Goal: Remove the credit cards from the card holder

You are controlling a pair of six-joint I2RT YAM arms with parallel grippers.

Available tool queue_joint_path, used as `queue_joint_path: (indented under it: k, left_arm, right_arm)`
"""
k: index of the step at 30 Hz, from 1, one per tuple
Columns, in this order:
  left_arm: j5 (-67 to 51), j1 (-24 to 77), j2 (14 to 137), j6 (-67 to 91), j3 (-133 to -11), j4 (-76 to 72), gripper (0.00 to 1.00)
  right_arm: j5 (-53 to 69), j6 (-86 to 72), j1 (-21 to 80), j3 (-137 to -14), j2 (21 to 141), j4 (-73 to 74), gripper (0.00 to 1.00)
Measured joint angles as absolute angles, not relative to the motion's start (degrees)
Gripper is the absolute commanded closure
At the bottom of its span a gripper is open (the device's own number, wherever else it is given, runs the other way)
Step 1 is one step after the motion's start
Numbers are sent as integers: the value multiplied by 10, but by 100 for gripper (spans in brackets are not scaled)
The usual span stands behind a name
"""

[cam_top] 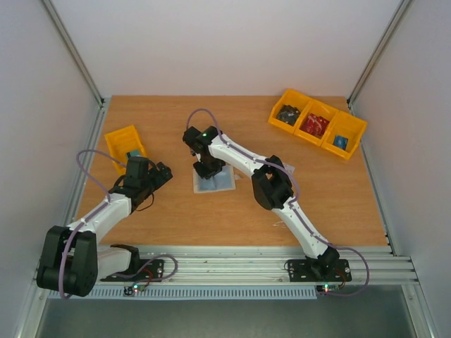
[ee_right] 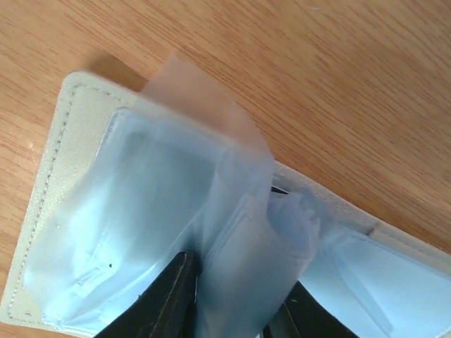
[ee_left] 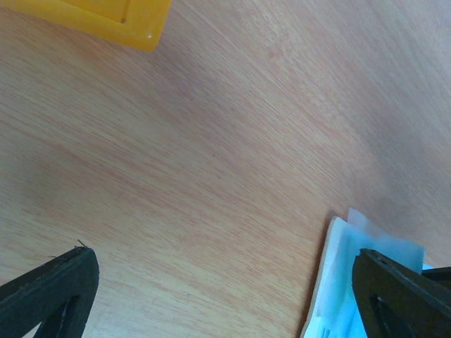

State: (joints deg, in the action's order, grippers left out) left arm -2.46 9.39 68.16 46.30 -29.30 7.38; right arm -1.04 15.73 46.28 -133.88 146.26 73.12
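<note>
The card holder (cam_top: 215, 182) lies open on the wooden table, beige rim up, pale blue-grey pockets showing. In the right wrist view it (ee_right: 77, 204) fills much of the frame, with a bundle of translucent sleeves standing up from its middle. My right gripper (cam_top: 208, 171) points down onto it; its jaws (ee_right: 232, 310) are closing on that sleeve bundle. No credit card shows clearly; any card is hidden inside the sleeves. My left gripper (cam_top: 163, 172) is open and empty, left of the holder; the holder's edge (ee_left: 338, 282) lies by its right finger (ee_left: 394, 289).
A yellow bin (cam_top: 125, 146) stands at the left, behind my left gripper, and its corner (ee_left: 106, 17) shows in the left wrist view. A row of three yellow bins (cam_top: 317, 125) with small items stands at the back right.
</note>
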Motion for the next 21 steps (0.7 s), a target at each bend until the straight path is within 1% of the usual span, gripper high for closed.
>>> queue_joint_path:
  k: [1,3,4,8,12,15,17,21]
  left_arm:
    - [-28,94,682,463,-292,70,1]
    - [-42,94,682,460,-289,54,1]
    - [-51,94,682,457,-286,41,1]
    - [-103,94,682,430,-270,-17,1]
    - [-141,94,678,413,-258,-56,1]
    - [-185,94,670,396,-252,-87,1]
    - [-238,94,666,377,-252,-119,1]
    - [-333,94,660,350,-254,-166,1]
  right_arm:
    - [-6,157,461,-1339,1462,731,84]
    - [20,156,450,-1339,1460,731,96]
    - [39,155,444,-1337,1458,730,99]
    - [143,145,411,-1301,1439,704,99]
    - [261,131,360,-1227,1395,653,99]
    - [360,111,314,-1146,1332,588,99]
    - [427,95,282,-1096,1280,528,99]
    - [503,84,249,-1044,1185,437,99]
